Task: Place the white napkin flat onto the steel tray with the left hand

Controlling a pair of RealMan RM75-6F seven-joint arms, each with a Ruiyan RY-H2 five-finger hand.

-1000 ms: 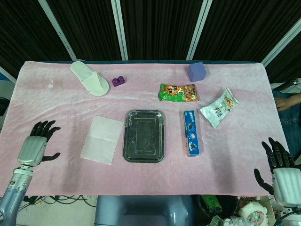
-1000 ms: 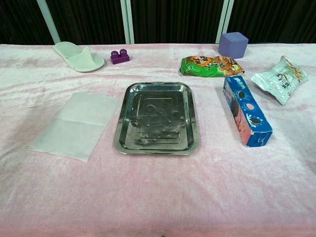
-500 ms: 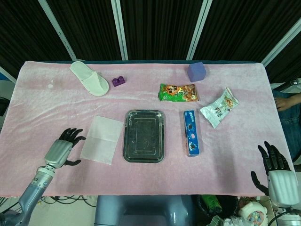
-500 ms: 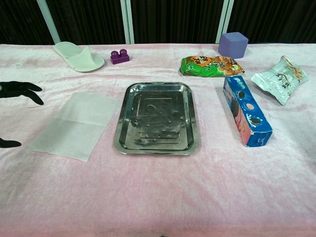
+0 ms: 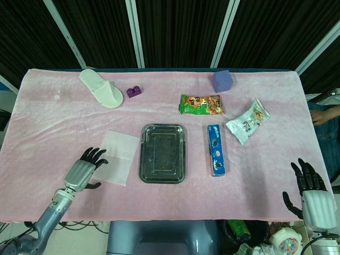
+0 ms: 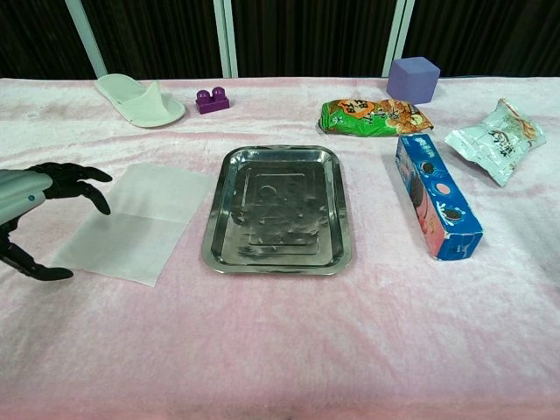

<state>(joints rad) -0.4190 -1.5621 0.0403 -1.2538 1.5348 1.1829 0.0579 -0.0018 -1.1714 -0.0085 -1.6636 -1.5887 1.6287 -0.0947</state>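
Note:
The white napkin [image 5: 117, 155] [image 6: 136, 220] lies flat on the pink cloth, just left of the steel tray [image 5: 162, 178] [image 6: 278, 262], which holds nothing. My left hand [image 5: 85, 169] [image 6: 33, 208] hovers over the napkin's near-left corner, fingers spread and holding nothing. Whether the fingertips touch the napkin is unclear. My right hand [image 5: 312, 197] is open near the table's front right corner, far from the tray; the chest view does not show it.
A blue cookie box [image 5: 216, 150] lies right of the tray, with a green snack bag [image 5: 201, 104] and a white snack bag [image 5: 248, 121] beyond it. A purple cube [image 5: 222, 81], a purple brick [image 5: 134, 91] and a white slipper [image 5: 101, 88] sit along the back.
My left hand has moved right from the table's left edge to the napkin's near-left corner. The right hand has shifted only slightly. The napkin and tray have not moved.

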